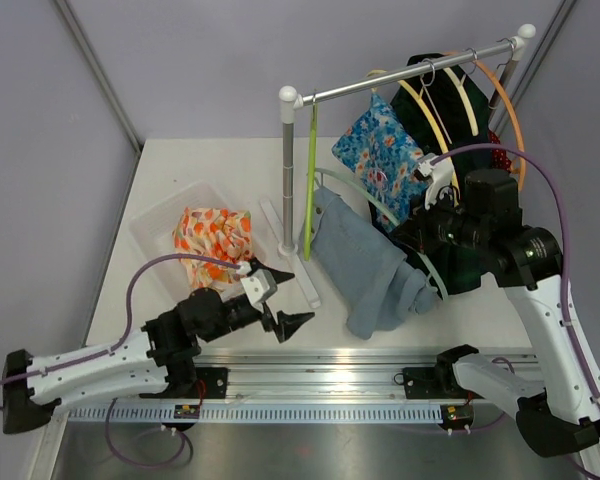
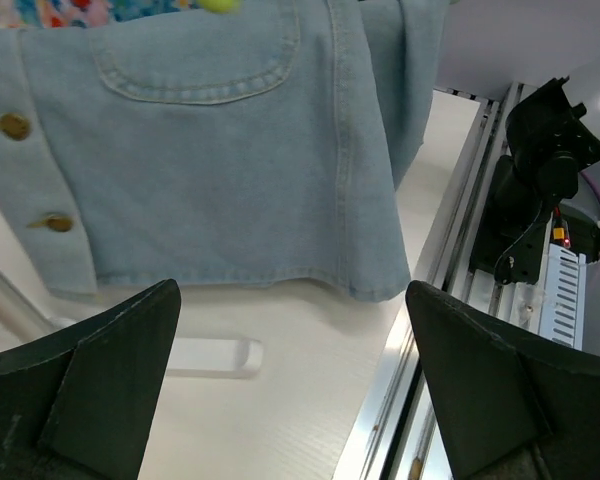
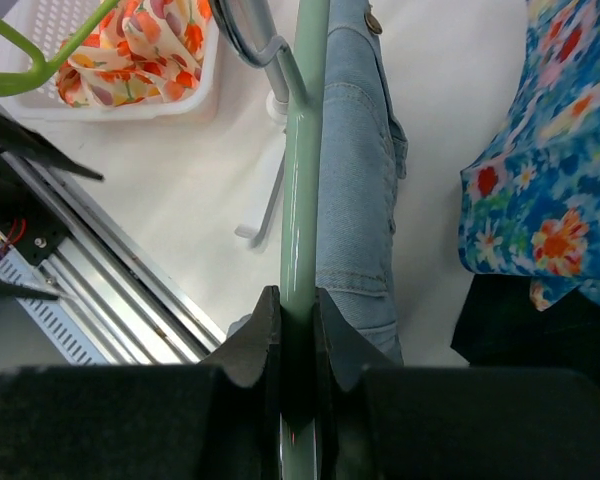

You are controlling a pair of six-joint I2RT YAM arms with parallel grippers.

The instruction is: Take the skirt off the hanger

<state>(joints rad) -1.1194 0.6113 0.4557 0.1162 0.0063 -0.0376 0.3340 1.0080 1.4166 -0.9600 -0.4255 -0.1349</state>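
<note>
Skirt [image 1: 365,265] on hanger [image 3: 298,200] in right tool [image 3: 296,302]

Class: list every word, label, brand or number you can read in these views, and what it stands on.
No readable text anywhere.
The skirt, hanger and basket bear no lettering.
Any marks on the rail are too small to read.

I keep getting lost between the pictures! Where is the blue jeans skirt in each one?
Top external: the light blue denim skirt sits in the middle.
Left wrist: the skirt fills the top half.
Right wrist: the skirt runs down the middle, right of the pale green hanger.
Shared landmark: the silver metal rail.
</note>
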